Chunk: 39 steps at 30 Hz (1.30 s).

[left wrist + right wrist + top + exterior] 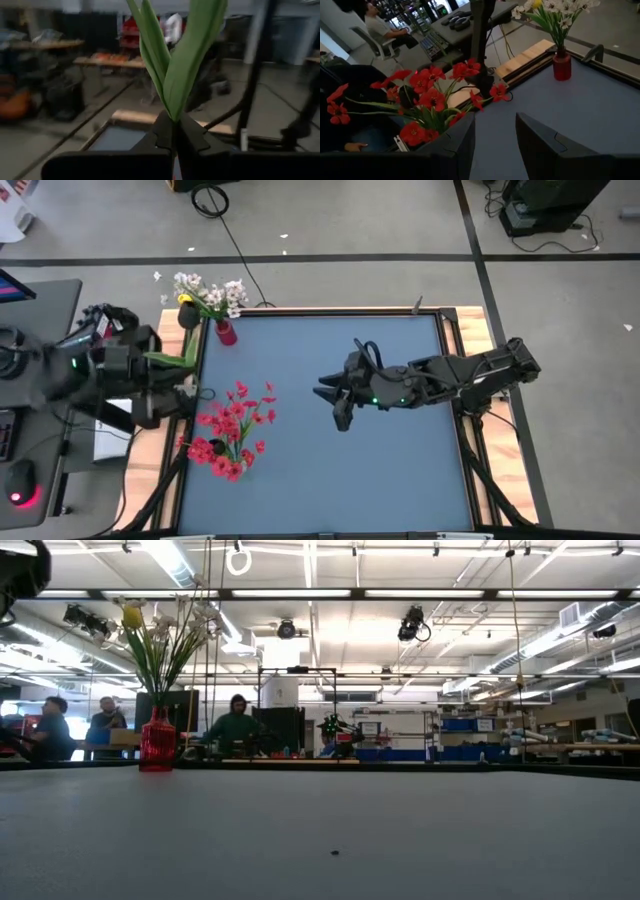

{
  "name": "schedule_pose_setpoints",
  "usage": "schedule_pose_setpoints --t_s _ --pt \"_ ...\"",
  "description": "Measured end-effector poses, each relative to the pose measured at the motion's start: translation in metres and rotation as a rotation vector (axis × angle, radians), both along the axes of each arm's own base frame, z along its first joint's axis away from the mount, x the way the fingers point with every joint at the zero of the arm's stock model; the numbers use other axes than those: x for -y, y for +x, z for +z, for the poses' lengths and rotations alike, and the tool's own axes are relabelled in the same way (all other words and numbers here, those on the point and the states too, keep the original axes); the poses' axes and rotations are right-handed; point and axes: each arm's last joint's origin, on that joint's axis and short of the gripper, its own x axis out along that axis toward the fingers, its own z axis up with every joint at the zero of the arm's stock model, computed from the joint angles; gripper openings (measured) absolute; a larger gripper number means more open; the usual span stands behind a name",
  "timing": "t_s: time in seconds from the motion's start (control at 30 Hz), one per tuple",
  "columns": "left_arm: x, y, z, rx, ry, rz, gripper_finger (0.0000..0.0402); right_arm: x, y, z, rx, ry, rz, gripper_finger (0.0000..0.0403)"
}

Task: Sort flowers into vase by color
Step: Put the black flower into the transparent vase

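Note:
My left gripper [150,360] hovers off the table's left edge, shut on a sprig with broad green leaves [175,65]. A dark blossom [185,300] beside the vase seems to be its top. A small red vase [226,332] stands on its base at the table's far left corner and holds white flowers [210,292]. The vase [157,745] also shows in the low view. A bunch of red flowers [230,430] sits at the table's left side; what it rests on is hidden. My right gripper [335,405] is open above the table's middle, its fingers pointing toward the red flowers [427,95]. My left gripper [174,125] pinches the sprig at the base of its green leaves [172,112] between its two shut fingers. The leaves stick out past the fingertips, clear of the table. The stem below the fingers is hidden by the gripper.
The blue table top [380,470] is bordered by a wooden rim [455,330]. Beyond the left edge there is a desk with a mouse [20,485] and papers. People sit in the room behind the table [235,725].

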Motion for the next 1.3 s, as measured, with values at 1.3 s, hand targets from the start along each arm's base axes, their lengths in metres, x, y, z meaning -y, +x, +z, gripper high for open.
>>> schedule_pose_setpoints --t_s 1.3 --pt "-0.087 0.019 -0.110 0.235 -0.047 -0.068 0.0008 -0.014 -0.004 0.003 0.075 0.132 -0.064 0.0150"
